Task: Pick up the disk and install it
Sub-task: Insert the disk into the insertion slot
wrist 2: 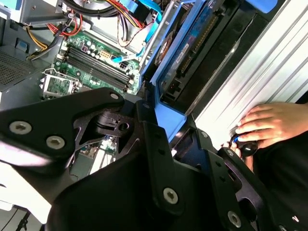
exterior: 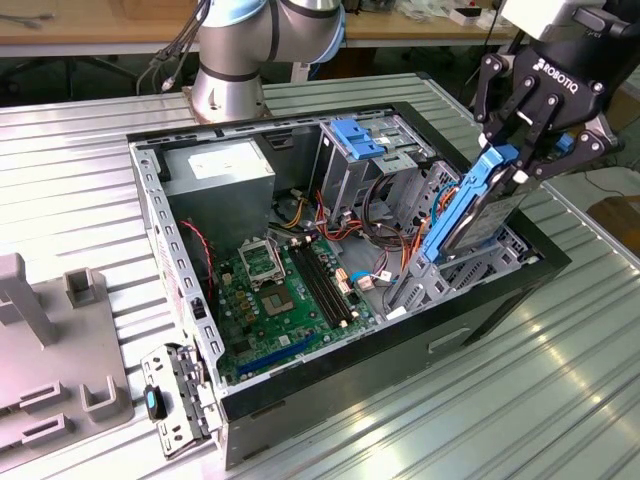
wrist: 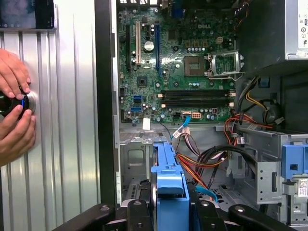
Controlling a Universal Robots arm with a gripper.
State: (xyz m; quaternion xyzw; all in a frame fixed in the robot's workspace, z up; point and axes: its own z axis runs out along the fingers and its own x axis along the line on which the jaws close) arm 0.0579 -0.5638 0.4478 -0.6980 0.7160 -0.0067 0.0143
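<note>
The disk [exterior: 478, 222], a grey drive in a bright blue carrier rail, hangs tilted above the drive bay at the front corner of the open computer case [exterior: 300, 385], on the exterior view's right. Its lower end reaches down among the bay's metal brackets. My gripper [exterior: 507, 160] is shut on the disk's upper end, one black finger on each side. In the first wrist view the blue carrier [wrist: 170, 180] stands between my fingers [wrist: 138, 214]. In the second wrist view the disk [wrist 2: 191, 50] runs away from my fingers [wrist 2: 153, 144] along the case wall.
A fixed blue latch [exterior: 355, 137] tops the silver drive cage beside bundled cables [exterior: 385, 200]. The motherboard [exterior: 280, 290] lies on the case floor. A person's hands [wrist: 14, 113] hold a small round device on the ribbed table. A grey fixture [exterior: 45, 370] stands at the exterior view's left.
</note>
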